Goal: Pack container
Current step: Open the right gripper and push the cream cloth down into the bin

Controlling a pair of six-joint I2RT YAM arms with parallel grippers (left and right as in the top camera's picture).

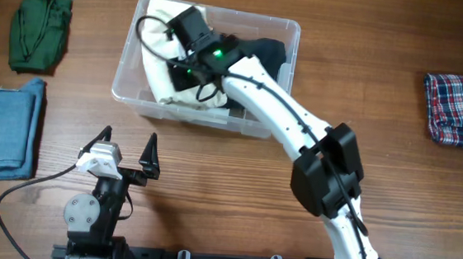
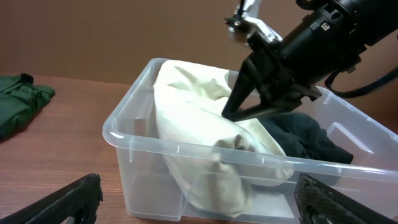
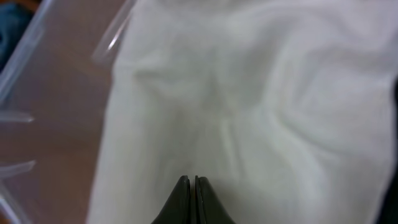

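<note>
The clear plastic container stands at the back middle of the table and also shows in the left wrist view and the right wrist view. Inside it lie a cream cloth on the left and a dark garment on the right. My right gripper is shut, its tip down against the cream cloth; no cloth shows between the jaws. My left gripper is open and empty, raised in front of the container.
A folded green cloth lies at the back left. Folded blue denim lies at the left edge. A plaid cloth lies at the right edge. The right arm reaches diagonally over the container's front right.
</note>
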